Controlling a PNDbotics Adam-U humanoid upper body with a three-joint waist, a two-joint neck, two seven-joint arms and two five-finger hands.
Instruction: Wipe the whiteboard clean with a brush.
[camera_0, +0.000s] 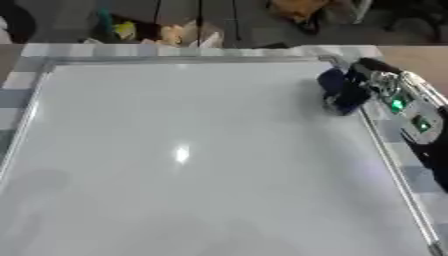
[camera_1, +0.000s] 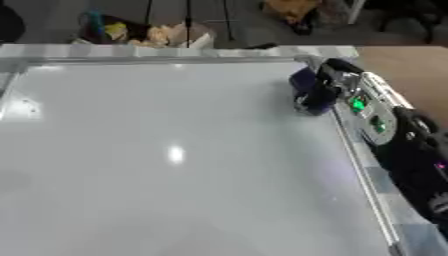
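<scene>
Right hand (camera_0: 372, 82) in from the right side, at the whiteboard's far right corner, fingers curled round a dark blue brush (camera_0: 339, 94). Brush pressed down on the whiteboard (camera_0: 192, 150) just inside its right edge, close to the far edge, tilted slightly toward the middle. Silver forearm (camera_1: 372, 112) with green lights running back along the right frame toward the near right corner, black upper part beyond it. Whiteboard lying flat on the worktop (camera_0: 420, 57), filling most of it, metal frame round the edges, surface plain white with one bright spot of reflected light near the centre. Strip of grey-and-white checked cloth (camera_1: 175, 50) showing along the far edge and down the right edge. Left hand nowhere visible in either view.
</scene>
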